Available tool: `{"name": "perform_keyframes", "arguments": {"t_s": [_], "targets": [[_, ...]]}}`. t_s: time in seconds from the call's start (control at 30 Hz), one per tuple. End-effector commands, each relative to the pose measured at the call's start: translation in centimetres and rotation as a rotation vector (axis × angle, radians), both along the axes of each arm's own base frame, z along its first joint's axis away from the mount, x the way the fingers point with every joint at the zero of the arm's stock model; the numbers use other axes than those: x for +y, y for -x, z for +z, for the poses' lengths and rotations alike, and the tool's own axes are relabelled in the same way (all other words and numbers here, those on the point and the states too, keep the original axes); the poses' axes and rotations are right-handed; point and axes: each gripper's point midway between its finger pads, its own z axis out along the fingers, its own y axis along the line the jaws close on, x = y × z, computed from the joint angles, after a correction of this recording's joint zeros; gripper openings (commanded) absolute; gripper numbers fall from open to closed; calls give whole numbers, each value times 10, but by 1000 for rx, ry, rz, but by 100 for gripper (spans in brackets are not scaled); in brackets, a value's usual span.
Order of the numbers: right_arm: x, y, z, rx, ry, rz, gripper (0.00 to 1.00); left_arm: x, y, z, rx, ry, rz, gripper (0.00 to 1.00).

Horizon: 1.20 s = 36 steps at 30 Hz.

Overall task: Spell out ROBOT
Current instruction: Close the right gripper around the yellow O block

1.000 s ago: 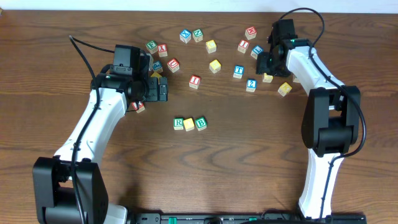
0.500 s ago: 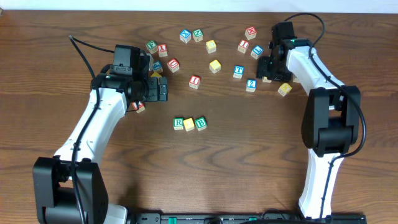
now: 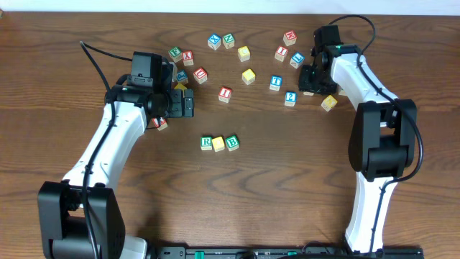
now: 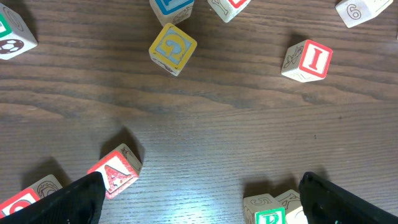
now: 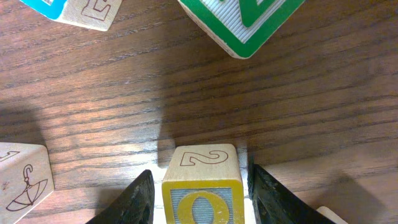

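Right gripper [image 5: 201, 183] is straddling the yellow O cube [image 5: 203, 205] at the far right of the desk [image 3: 287, 187], fingers close on both sides; gripping or not, cannot tell. Overhead, the gripper is hiding that cube. Left gripper [image 4: 199, 202] is hanging wide open, empty. R cube [image 3: 206, 143], yellow-topped cube [image 3: 218, 144] and B cube [image 3: 231, 142] are sitting in a row mid-desk; T cube [image 3: 275, 83] is standing well apart.
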Motion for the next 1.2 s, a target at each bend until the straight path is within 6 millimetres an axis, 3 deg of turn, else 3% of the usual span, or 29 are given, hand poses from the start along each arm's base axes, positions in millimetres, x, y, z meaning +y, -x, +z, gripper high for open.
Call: {"name": "perform_keyframes", "arguments": {"t_s": [0.0, 0.5, 0.8, 1.17], "targets": [[4, -4, 7, -15, -3, 0, 44, -2, 3, -3, 8, 2, -21, 98], [2, 3, 7, 18, -6, -3, 47, -2, 3, -3, 8, 3, -21, 98], [3, -10, 22, -27, -10, 5, 45, -2, 3, -3, 8, 2, -21, 98], [3, -5, 23, -3, -8, 13, 36, -2, 3, -3, 8, 2, -21, 98]]}}
